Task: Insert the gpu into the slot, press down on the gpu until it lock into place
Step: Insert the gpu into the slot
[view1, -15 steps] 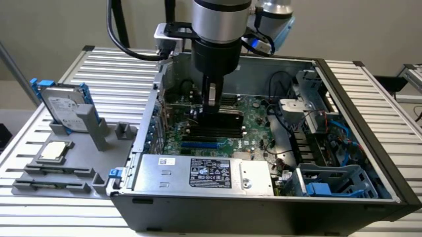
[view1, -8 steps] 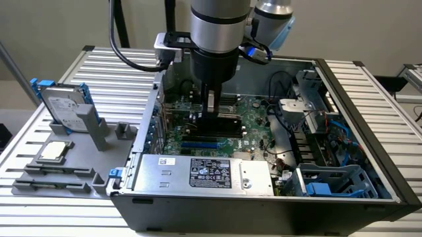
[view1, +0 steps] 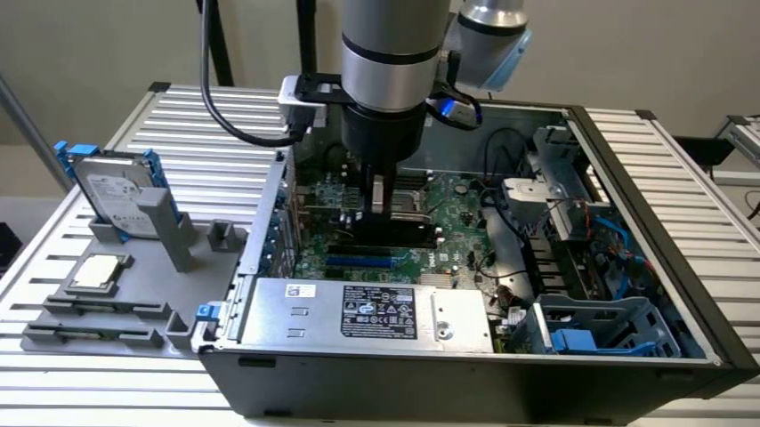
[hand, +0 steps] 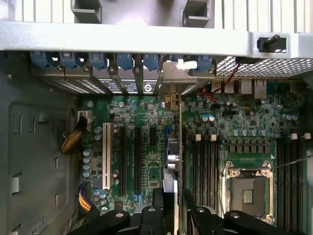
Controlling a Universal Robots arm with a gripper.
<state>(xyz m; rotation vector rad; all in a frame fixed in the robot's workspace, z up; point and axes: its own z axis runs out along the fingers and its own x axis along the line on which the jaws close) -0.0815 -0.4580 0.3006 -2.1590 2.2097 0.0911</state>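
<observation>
Item: gpu (view1: pixel 383 235), upright on edge inside the open computer case (view1: pixel 650 227), low over the green motherboard (view1: pixel 457 200), near the processor socket (hand: pixel 249 188). Gripper (view1: pixel 377 206) above it, fingers (hand: pixel 157 201) clamped on its top edge.

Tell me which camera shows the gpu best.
The exterior view: the gpu shows its black flat side, standing on edge over the motherboard beneath the gripper. The wrist view shows it edge-on, a thin strip between the jaws, its silvery bracket at the case's rear wall.

one gpu (view1: pixel 392 237), one hard drive (view1: pixel 116 191), one power supply (view1: pixel 368 313)
</observation>
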